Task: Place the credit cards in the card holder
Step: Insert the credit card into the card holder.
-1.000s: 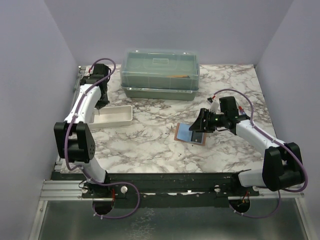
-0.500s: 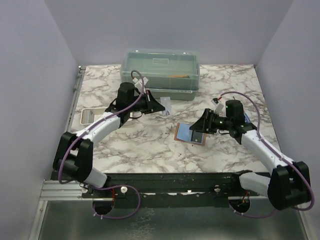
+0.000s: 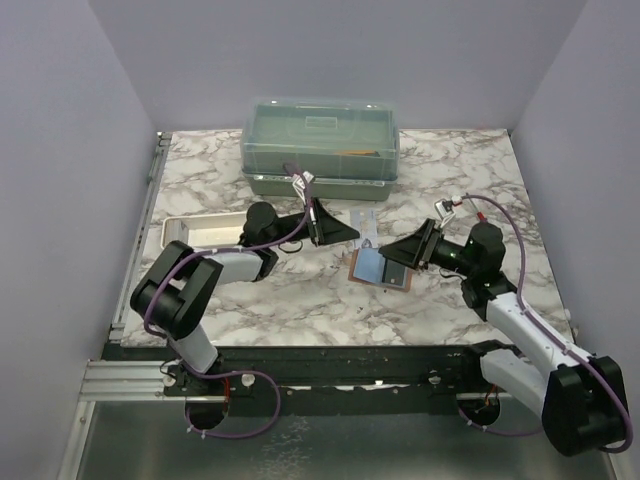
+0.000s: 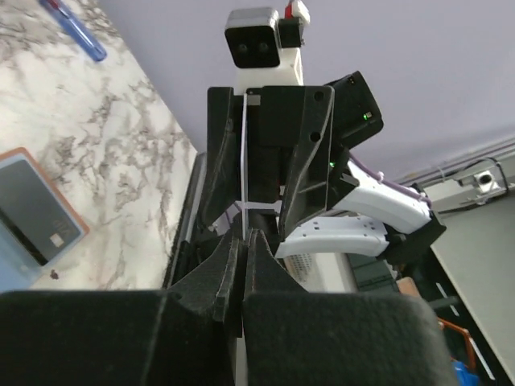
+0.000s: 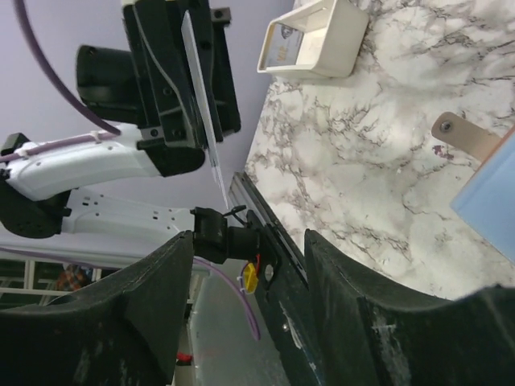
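The card holder (image 3: 372, 266) lies open on the marble table (image 3: 300, 290), with a dark card (image 3: 398, 276) on its right half. Just beyond its far edge, my left gripper (image 3: 345, 228) pinches a pale card (image 3: 364, 220) tight. My right gripper (image 3: 400, 255) hangs at the holder's right side, jaws wide apart.

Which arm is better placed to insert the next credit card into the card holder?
Left. The left claw is shut on a pale credit card beside the open card holder. The right claw, also near it, is open and holds nothing.
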`<action>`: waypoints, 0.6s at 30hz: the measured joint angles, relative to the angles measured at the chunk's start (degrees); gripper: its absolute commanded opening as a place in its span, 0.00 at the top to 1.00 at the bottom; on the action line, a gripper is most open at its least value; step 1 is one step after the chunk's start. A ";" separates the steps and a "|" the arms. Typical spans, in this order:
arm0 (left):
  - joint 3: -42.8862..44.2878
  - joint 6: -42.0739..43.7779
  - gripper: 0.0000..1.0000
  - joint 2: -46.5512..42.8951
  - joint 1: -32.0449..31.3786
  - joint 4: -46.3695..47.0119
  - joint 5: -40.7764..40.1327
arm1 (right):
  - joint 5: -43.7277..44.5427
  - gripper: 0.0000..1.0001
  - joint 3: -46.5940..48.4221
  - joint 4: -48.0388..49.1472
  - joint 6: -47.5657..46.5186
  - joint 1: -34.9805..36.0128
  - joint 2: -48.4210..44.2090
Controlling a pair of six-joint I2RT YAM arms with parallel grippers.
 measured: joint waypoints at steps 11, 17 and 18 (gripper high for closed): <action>-1.40 -15.47 1.00 11.76 -2.27 19.32 2.45 | -1.03 0.59 0.24 10.43 5.88 -0.28 6.01; -1.53 -17.16 1.00 12.52 -2.84 20.68 3.10 | -2.12 0.74 0.28 14.23 7.78 -0.37 10.14; -1.53 -17.27 1.00 12.66 -2.84 20.83 3.19 | -2.21 0.78 0.28 14.80 7.96 -0.39 10.40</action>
